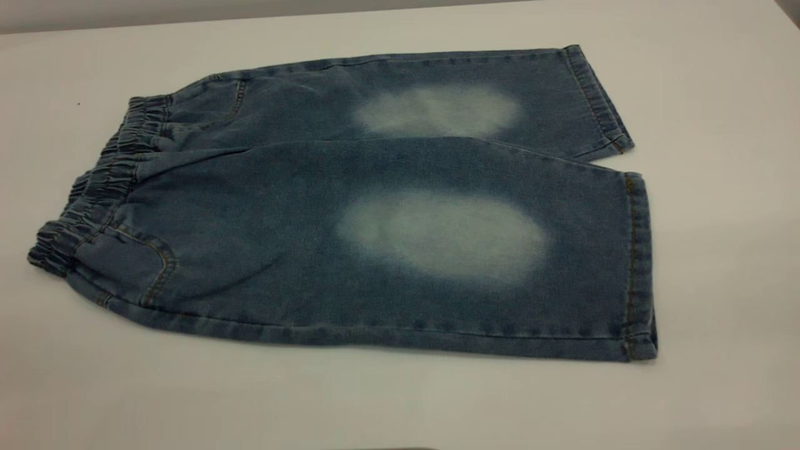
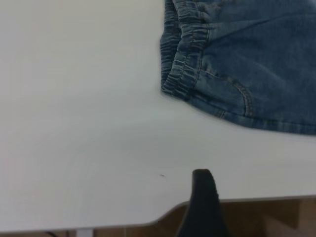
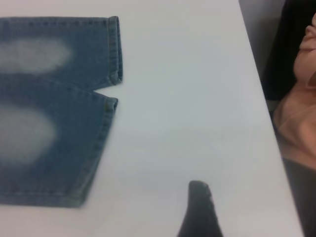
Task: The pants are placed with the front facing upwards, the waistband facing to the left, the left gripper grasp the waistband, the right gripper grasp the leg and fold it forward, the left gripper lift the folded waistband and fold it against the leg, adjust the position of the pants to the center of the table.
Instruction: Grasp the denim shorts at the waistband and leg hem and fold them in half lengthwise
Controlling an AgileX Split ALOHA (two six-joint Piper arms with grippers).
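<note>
White tabletop (image 1: 719,250) carried the pants (image 1: 375,219) flat, unfolded, ruched waistband (image 1: 94,187) at their left end, both legs faded pale.

Left wrist view: left gripper (image 2: 203,207) hung off the waistband (image 2: 180,54), touching nothing; jaw gap unreadable.

Right wrist view: right gripper (image 3: 200,210) hovered beside the hems (image 3: 114,49), likewise unreadable; a person (image 3: 296,118) sat past the table edge.

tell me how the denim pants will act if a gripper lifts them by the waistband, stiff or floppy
Probably floppy: the pants lie flat with soft creases near the pocket, so the legs would likely drape and trail. The gathered waistband looks bunched and thick, likely giving a fair hold. The denim seems weighty for cloth, so it may drag on the table rather than slide easily.
</note>
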